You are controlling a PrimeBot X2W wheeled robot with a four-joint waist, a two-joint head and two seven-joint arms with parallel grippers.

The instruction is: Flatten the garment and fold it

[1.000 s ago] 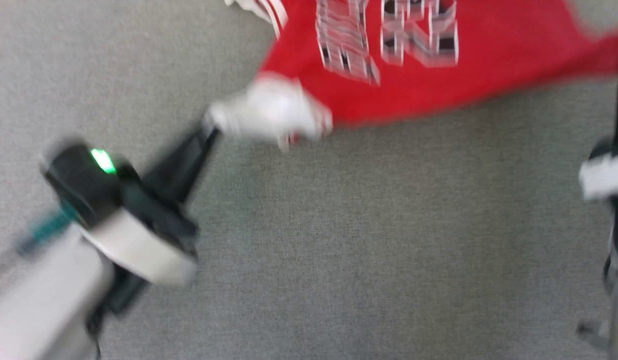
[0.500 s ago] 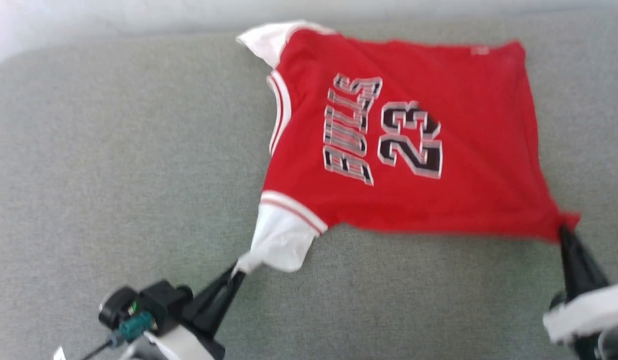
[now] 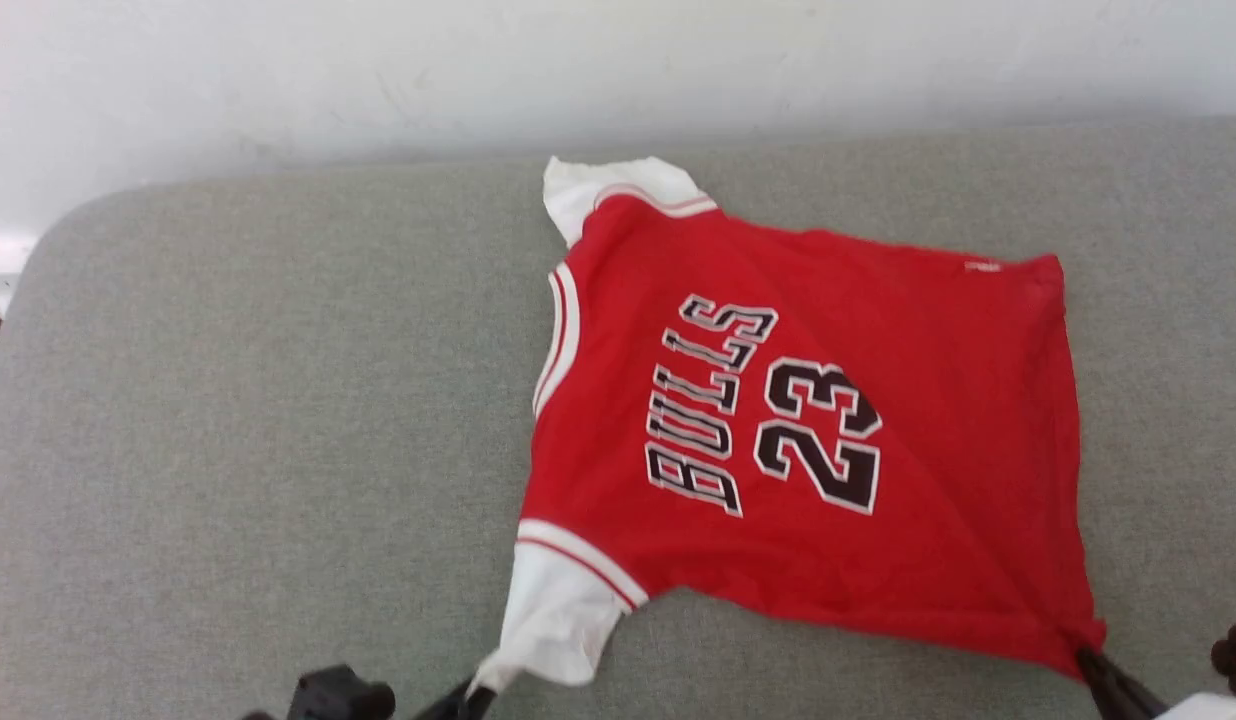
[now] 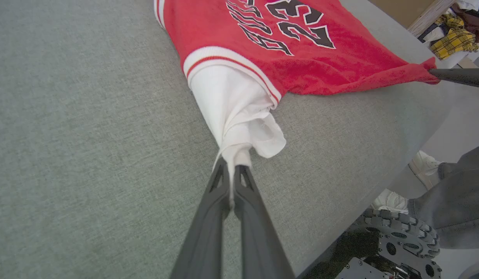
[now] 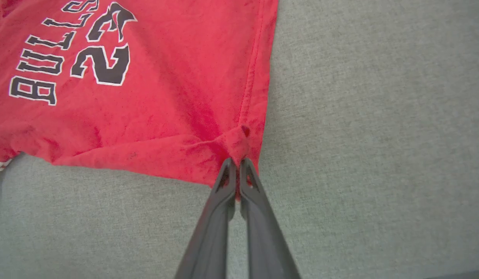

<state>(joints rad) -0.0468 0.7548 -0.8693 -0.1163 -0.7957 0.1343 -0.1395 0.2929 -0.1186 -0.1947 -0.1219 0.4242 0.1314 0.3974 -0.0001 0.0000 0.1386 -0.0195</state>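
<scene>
The garment [image 3: 808, 430], a red jersey T-shirt with white sleeves and black "BULLS 23" print, lies spread on the grey surface with its collar to the left. My left gripper [image 3: 478, 690] is shut on the tip of the near white sleeve [image 4: 239, 112], which is bunched at the fingers [image 4: 233, 164]. At the lower right my right gripper [image 3: 1086, 657] is shut on the near hem corner of the garment [image 5: 146, 97], its fingers [image 5: 236, 162] pinching a puckered fold. The far sleeve [image 3: 603, 185] rests flat at the top.
The grey padded surface [image 3: 228, 400] stretches wide to the left, with a white wall [image 3: 378, 70] behind it. In the left wrist view the surface's edge drops off at the right, where a wheeled base [image 4: 394, 240], a person's grey trouser leg [image 4: 452, 201] and white shoe [image 4: 423, 162] stand.
The head camera has tilted up, so the whole garment and the wall now show. Both grippers keep their grip, and the garment lies stretched between them.
</scene>
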